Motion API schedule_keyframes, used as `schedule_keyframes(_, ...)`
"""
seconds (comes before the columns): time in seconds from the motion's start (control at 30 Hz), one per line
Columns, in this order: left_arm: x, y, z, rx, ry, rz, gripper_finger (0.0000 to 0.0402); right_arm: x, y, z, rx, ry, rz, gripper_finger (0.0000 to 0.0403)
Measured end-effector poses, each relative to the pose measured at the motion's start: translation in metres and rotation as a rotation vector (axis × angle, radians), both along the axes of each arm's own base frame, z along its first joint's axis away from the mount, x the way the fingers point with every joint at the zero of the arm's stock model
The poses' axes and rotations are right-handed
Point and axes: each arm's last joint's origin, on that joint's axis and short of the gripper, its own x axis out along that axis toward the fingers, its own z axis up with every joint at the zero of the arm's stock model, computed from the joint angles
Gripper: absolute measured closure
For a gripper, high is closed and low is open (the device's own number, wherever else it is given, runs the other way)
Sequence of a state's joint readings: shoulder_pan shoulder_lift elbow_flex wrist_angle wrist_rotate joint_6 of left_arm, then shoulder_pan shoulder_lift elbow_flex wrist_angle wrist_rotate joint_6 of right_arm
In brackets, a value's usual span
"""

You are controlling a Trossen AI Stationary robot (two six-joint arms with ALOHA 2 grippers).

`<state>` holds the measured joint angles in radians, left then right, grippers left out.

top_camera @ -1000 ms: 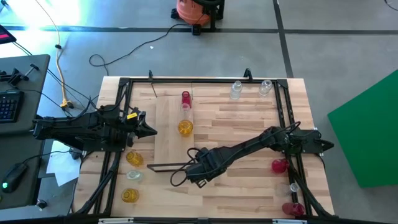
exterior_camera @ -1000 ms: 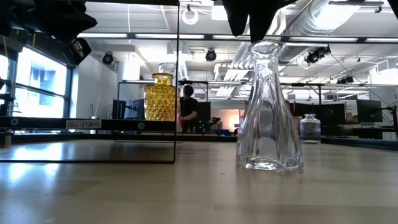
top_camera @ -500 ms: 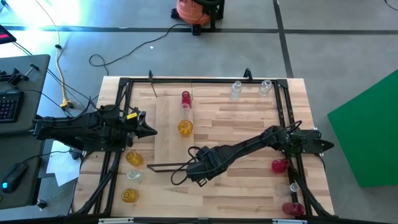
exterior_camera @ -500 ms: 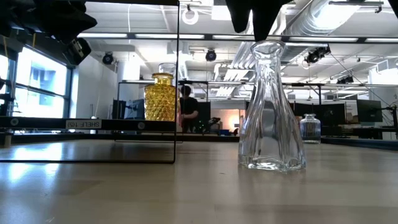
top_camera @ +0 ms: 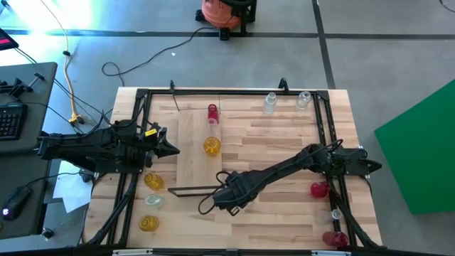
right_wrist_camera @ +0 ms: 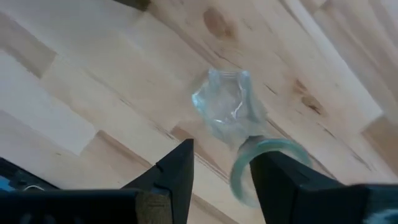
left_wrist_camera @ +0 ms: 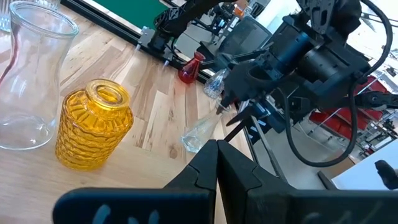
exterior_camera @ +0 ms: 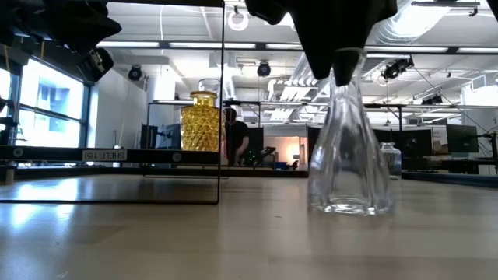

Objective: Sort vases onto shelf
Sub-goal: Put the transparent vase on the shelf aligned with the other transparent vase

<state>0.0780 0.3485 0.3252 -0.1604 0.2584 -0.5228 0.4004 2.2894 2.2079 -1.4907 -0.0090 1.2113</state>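
Note:
A clear vase (exterior_camera: 350,148) with a wide foot and a narrow neck stands on the tabletop, just off the near right corner of the shelf (top_camera: 195,153). My right gripper (top_camera: 226,201) points down over it, open, with the vase's rim (right_wrist_camera: 261,168) between its fingers. On the shelf stand a red vase (top_camera: 212,112) and an amber vase (top_camera: 212,146). My left gripper (top_camera: 170,148) waits shut at the shelf's left side, touching nothing. My right gripper comes at the clear vase from above, its open fingers on either side of the neck top (exterior_camera: 342,74). One finger (right_wrist_camera: 286,180) lies against the rim, partly covering it. The vase's foot (exterior_camera: 350,204) stays on the table, the neck leaning slightly.
Two clear vases (top_camera: 270,103) (top_camera: 304,99) stand at the far right. Amber and clear vases (top_camera: 153,180) (top_camera: 152,201) (top_camera: 148,223) stand inside the black frame near left. Red and clear ones (top_camera: 319,189) (top_camera: 336,213) (top_camera: 334,238) stand near right.
My right gripper has come down from just above the clear vase's rim until its fingers stand around the neck. The vase has slid a little toward the table's right edge, its foot still on the table.

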Motion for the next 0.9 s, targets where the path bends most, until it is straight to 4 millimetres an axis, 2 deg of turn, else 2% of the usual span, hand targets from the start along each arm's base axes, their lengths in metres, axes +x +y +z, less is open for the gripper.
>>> schedule_keyframes(0.17, 0.000, 0.000, 0.000, 0.000, 0.000, 0.000, 0.0401, 0.000, 0.000, -0.005, 0.022, 0.007, 0.007, 0.0288)
schedule_keyframes(0.4, 0.000, 0.000, 0.000, 0.000, 0.000, 0.000, 0.0401, -0.002, 0.000, -0.002, 0.032, 0.020, 0.060, 0.0389)
schedule_keyframes(0.53, 0.000, 0.000, 0.000, 0.000, 0.000, 0.000, 0.0401, -0.004, -0.002, 0.004, 0.027, 0.053, 0.066, 0.0382)
schedule_keyframes(0.67, 0.000, 0.000, 0.000, 0.000, 0.000, 0.000, 0.0401, -0.005, -0.007, 0.015, 0.059, 0.042, 0.113, 0.0397)
schedule_keyframes(0.9, 0.000, 0.000, 0.000, -0.009, 0.002, 0.001, 0.0401, 0.002, -0.024, 0.028, 0.070, -0.008, 0.157, 0.0398)
